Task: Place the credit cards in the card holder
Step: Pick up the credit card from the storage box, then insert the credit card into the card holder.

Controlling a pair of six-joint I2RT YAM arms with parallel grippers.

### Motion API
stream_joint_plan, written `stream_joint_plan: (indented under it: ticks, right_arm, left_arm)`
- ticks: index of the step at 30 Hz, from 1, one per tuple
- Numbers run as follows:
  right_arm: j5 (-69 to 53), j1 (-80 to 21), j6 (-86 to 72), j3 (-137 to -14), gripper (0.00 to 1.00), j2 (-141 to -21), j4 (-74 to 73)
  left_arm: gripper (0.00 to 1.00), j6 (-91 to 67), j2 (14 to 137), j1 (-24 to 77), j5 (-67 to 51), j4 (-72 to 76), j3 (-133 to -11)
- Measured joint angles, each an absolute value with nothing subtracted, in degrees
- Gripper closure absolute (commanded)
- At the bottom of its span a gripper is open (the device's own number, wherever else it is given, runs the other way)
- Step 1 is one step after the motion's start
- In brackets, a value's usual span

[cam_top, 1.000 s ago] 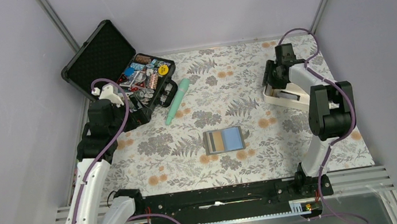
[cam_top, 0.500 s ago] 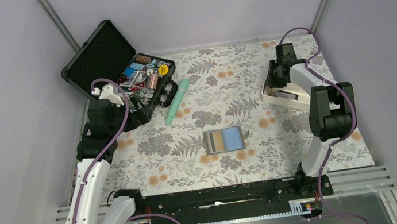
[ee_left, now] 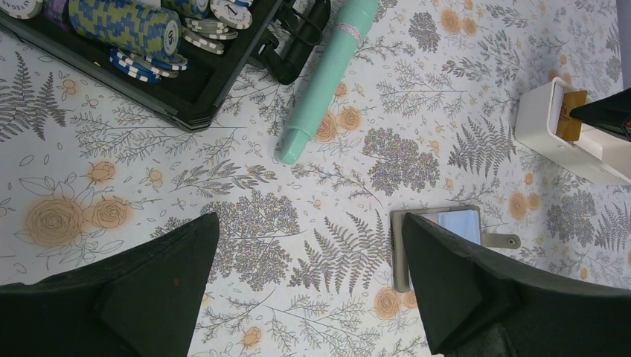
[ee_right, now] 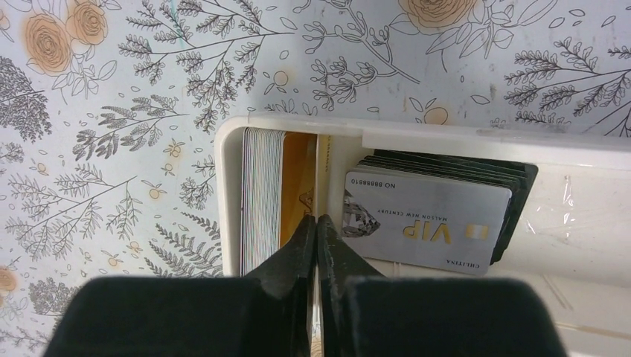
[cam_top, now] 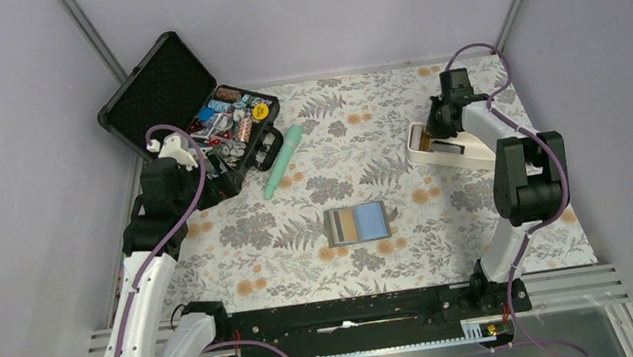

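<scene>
Right hand (ee_right: 318, 227) pinches an orange-yellow credit card (ee_right: 298, 171) in the white tray (ee_right: 227, 193), VIP card (ee_right: 428, 223) alongside; left hand (ee_left: 310, 218) gapes empty over floral counter (ee_left: 111, 149).

Left arm (cam_top: 139, 299), right arm (cam_top: 483, 127): white rounded link shells, black blocky joint housings. Purple cable (cam_top: 463, 50) looped along each arm. Black bases on black rail (cam_top: 340, 314) at table (cam_top: 351, 118) near edge. Left gripper (ee_left: 306, 222), right gripper (ee_right: 318, 223): matte black wedge-shaped fingers.
</scene>
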State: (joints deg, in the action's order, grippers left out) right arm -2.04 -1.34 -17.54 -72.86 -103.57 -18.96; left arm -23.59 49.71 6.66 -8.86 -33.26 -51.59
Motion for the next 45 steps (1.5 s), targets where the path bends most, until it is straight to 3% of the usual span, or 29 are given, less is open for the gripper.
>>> stream_joint_plan:
  ticks: [12,22,28,35,45]
  right_arm:
    - [2.4,-1.4,-17.8,-71.2,1.0,-99.3,-19.9]
    - [3.3,-1.4,-17.4,-66.4,1.0,-84.8,-21.5]
    - [-5.8,-1.4,-16.7,-62.5,1.0,-76.2,-21.5]
    - [-24.1,-2.3,-19.1,-53.3,1.0,-68.3,-18.2]
    - [-34.6,-16.5,-32.4,-31.9,1.0,-68.6,3.4]
  left_arm:
    - [0.01,-23.6,49.7,6.7,-9.3,-32.9,-51.1]
    - [0.01,-25.9,49.1,6.8,-10.9,-31.7,-48.5]
    - [0.01,-31.0,46.9,12.1,-12.0,-28.1,-42.0]
    - [0.02,-40.4,47.8,25.5,-11.6,-18.6,-32.8]
    - [0.11,-50.1,61.9,36.2,-11.5,-2.7,-27.8]
